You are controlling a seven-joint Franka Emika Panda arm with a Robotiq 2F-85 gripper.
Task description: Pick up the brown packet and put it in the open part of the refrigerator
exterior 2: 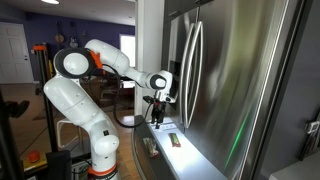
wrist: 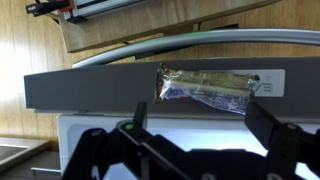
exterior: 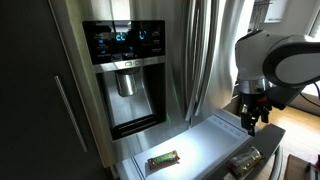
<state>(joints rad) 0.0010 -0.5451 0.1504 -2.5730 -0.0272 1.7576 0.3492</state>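
The brown packet [wrist: 205,87] lies flat on the grey top edge of the drawer front, tan with a silvery sheen. It also shows in an exterior view [exterior: 243,160]. The refrigerator's open drawer [exterior: 212,140] is pulled out, with a bright white inside; it shows in the wrist view [wrist: 95,128] and in an exterior view [exterior 2: 160,150]. My gripper [wrist: 200,135] is open and empty. It hangs above the drawer, just inside the front edge, a little above the packet. It appears in both exterior views [exterior: 250,122] [exterior 2: 157,113].
A greenish packet with a reddish edge [exterior: 163,159] lies inside the drawer at its far side, also seen in an exterior view [exterior 2: 174,139]. The black water dispenser niche [exterior: 128,90] is above. The drawer handle [wrist: 200,40] curves over wooden floor.
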